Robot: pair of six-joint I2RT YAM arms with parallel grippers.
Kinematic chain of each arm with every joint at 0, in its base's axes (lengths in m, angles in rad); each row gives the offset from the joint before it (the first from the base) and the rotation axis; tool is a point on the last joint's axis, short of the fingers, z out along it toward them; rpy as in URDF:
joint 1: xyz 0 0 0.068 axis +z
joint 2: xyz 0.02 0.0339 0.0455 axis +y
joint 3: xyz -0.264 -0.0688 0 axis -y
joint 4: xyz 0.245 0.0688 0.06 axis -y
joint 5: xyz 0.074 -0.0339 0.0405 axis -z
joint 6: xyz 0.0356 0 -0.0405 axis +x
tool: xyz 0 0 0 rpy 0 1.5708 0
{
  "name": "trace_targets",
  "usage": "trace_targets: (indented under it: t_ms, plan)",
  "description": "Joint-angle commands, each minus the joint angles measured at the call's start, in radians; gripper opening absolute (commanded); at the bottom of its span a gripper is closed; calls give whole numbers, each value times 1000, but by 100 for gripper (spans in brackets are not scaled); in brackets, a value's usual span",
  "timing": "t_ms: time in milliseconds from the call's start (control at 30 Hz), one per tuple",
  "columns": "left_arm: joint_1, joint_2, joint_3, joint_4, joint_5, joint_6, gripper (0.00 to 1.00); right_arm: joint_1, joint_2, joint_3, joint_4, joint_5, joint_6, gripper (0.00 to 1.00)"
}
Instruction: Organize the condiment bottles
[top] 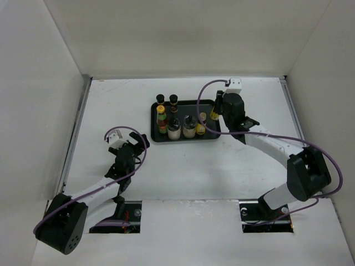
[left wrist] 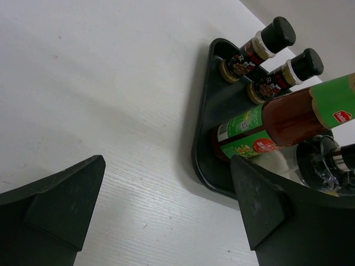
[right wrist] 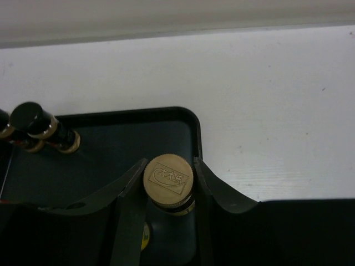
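Nearest, left gripper (top: 127,151) hangs wide open and empty over the table (top: 183,172), while farther off right gripper (right wrist: 168,184) pinches the cap of a slim bottle (right wrist: 168,176) standing at the tray's (right wrist: 122,149) right end; my judgement is to lift straight, keep it upright and set it beside its twin (top: 201,129), clear of the jars (top: 189,128).
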Motion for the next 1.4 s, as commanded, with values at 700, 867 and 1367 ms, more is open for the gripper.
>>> trace_targets:
  t_ms: [700,867,1367]
  plan:
    - [6,-13,16,41,-12,-9,100,116,-4,-155,111,94,84,67]
    - [5,-20,16,34,-13,-8,100,113,-83,-161,82,153,84,88]
    - [37,75,80,-42,-56,0,100,-39,-342,-528,172,231,524,100]
